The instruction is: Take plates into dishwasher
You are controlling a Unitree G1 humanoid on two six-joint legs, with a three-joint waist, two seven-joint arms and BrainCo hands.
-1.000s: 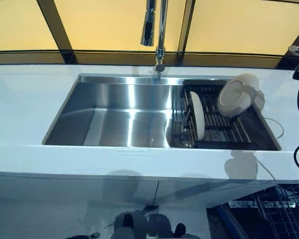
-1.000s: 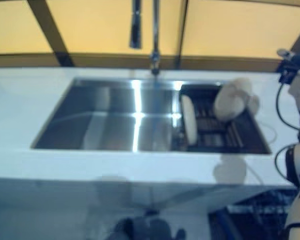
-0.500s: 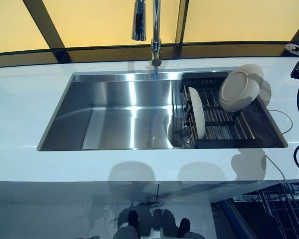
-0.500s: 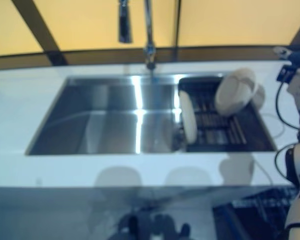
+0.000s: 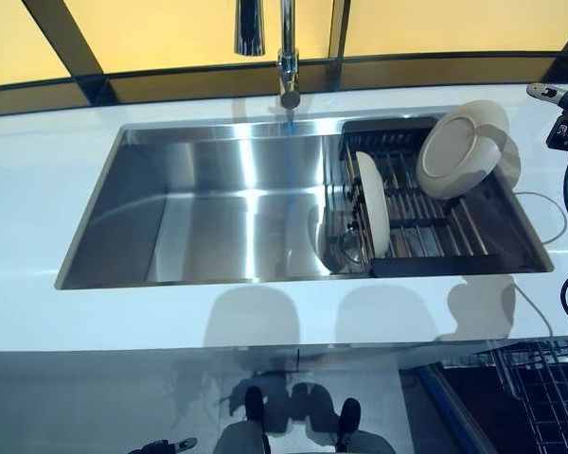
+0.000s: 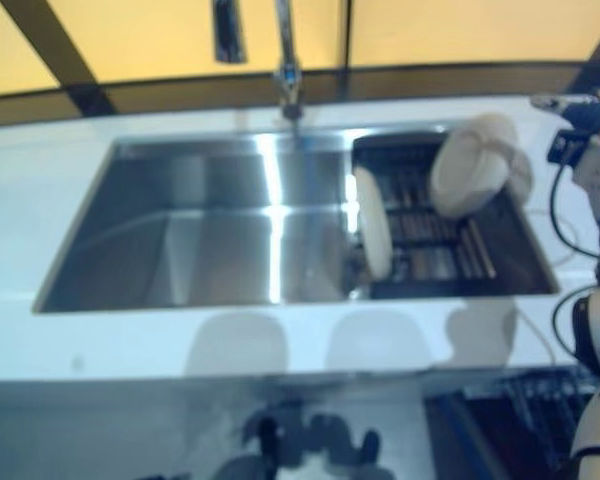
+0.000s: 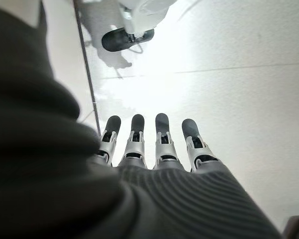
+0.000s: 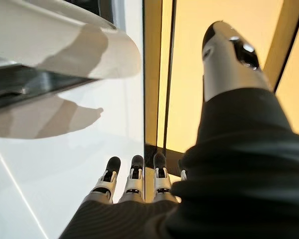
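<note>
We are looking down at a white bench [image 5: 38,189] with a steel sink [image 5: 218,213] sunk into it and a tap [image 5: 286,47] rising behind. In the sink's right end a dark rack [image 5: 435,236] is sitting, and it is carrying the plates: one plate [image 5: 373,216] is standing on edge at the rack's left side, and a second plate [image 5: 459,147] is leaning tilted at the far right corner. Low at the right, below the bench edge, the wire basket of the dishwasher [image 5: 549,397] is showing. Neither hand is touching a plate. Our left hand [image 7: 154,149] is hanging over pale floor, fingers straight and relaxed, holding nothing. Our right hand [image 8: 134,184] is hovering by the bench near a plate's pale rim — its fingers are also lying straight, thumb [image 8: 229,59] apart, holding nothing.
</note>
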